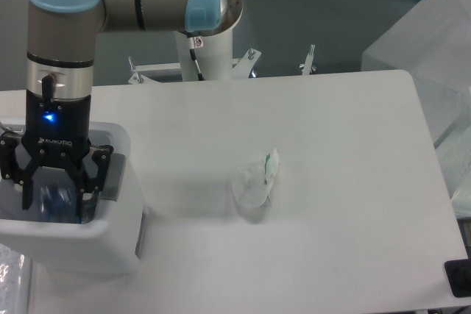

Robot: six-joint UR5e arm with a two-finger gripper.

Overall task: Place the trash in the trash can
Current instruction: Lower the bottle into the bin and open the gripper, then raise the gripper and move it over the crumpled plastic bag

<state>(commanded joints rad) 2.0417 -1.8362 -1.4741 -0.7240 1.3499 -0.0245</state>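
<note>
The white trash can (81, 234) stands at the table's left front, its grey handle (112, 177) on the right wall. My gripper (57, 195) hangs just inside its opening with the fingers spread open. The clear bottle (51, 205) shows as a dim bluish shape low inside the can, between and below the fingers, free of them. The whitish wrapper with a green strip (255, 182) lies on the table's middle, well to the right of the gripper.
Crinkled clear plastic (9, 273) sits at the bottom left corner beside the can. Translucent boxes (434, 42) stand off the table's right edge. The arm's base column (206, 42) rises behind the table's far edge.
</note>
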